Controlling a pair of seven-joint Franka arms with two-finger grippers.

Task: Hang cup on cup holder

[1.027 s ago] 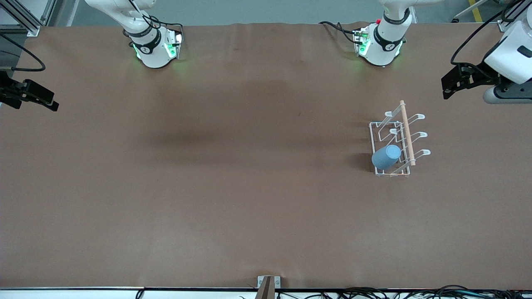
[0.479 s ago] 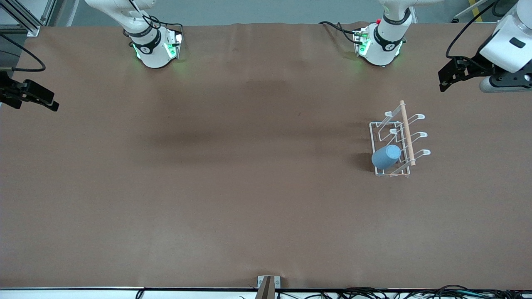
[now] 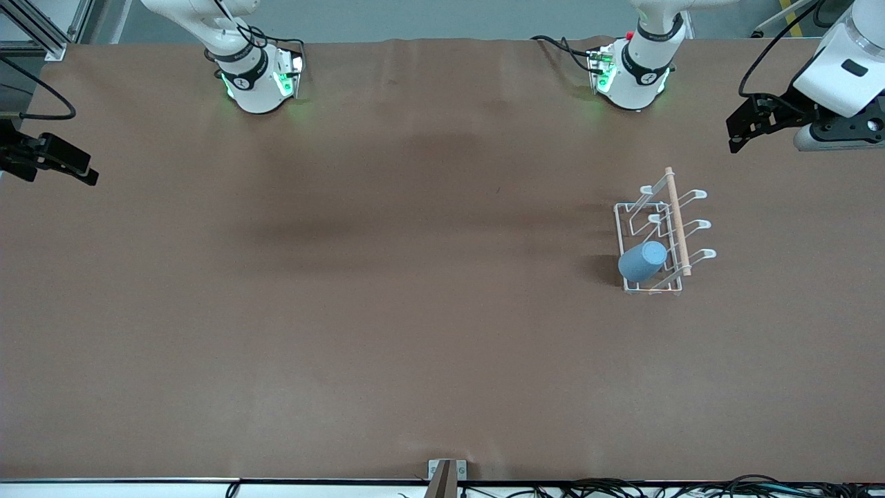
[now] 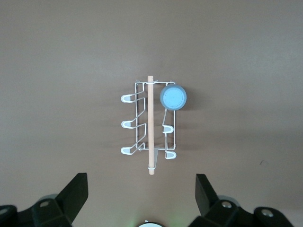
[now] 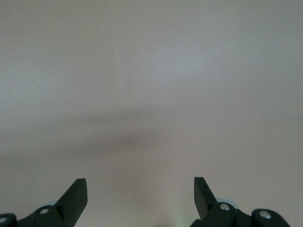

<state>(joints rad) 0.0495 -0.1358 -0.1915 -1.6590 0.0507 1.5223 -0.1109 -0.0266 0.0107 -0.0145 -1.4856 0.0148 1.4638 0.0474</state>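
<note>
The light-blue cup (image 3: 643,261) sits upside down on a prong of the white wire cup holder (image 3: 674,207), at the holder's end nearest the front camera. In the left wrist view the cup (image 4: 173,97) shows its flat bottom beside the holder's wooden dowel (image 4: 150,142). My left gripper (image 3: 734,138) is open and empty, up in the air over the left arm's end of the table, apart from the holder; its jaws stand wide apart in its wrist view (image 4: 141,182). My right gripper (image 3: 62,169) waits open and empty over the right arm's end of the table (image 5: 140,182).
The table is covered with brown cloth (image 3: 387,311). The two arm bases (image 3: 256,83) (image 3: 632,76) stand along the edge farthest from the front camera. A small metal bracket (image 3: 446,470) and cables lie at the edge nearest that camera.
My left gripper has drawn a little away from the cup holder, toward the arm bases' edge of the table. The cup, the holder and the right arm have not moved.
</note>
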